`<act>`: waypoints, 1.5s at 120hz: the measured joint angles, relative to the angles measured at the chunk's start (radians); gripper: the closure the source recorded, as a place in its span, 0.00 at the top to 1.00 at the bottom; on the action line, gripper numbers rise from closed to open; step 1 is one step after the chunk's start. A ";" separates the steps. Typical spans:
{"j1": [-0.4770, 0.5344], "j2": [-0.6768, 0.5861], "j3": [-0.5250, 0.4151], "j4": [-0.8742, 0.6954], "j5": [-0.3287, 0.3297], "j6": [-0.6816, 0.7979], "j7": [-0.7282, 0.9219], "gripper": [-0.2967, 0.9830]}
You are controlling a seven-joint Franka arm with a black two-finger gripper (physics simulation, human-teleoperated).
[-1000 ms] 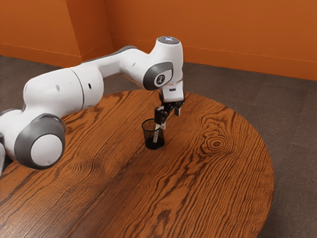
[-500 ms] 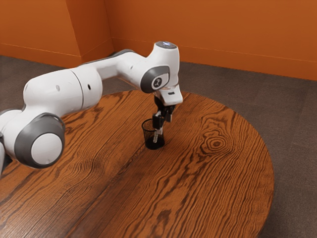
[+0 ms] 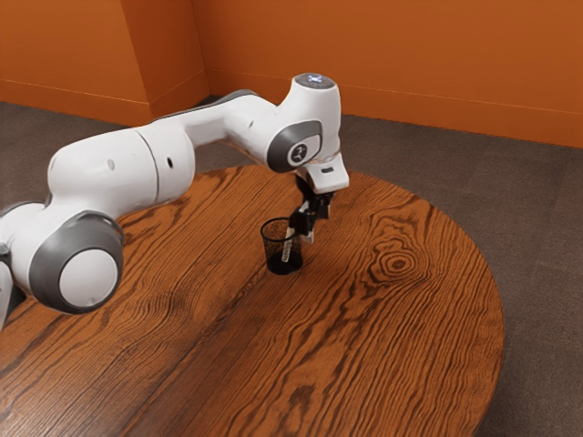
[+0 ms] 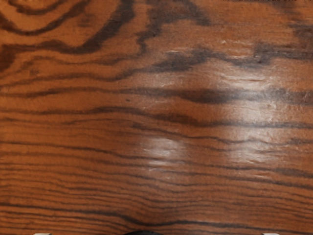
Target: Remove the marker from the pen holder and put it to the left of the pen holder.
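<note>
Pen holder on table, marker inside

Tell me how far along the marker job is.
Done: the gripper is down at the holder, near the marker's upper end. In hand: nothing, it looks open; the marker leans inside the holder. Left: grip it, lift it out, set it beside the holder.

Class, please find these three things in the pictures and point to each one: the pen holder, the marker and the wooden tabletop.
Pen holder point(image 3: 284, 267): exterior view, on its dark lower wall.
Marker point(image 3: 288, 248): exterior view, on its pale shaft within the holder.
Wooden tabletop point(image 4: 122, 105): wrist view, on its bare grained surface.
</note>
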 joint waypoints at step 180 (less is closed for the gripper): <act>0.029 -0.002 0.066 -0.055 0.050 0.070 0.181 0.31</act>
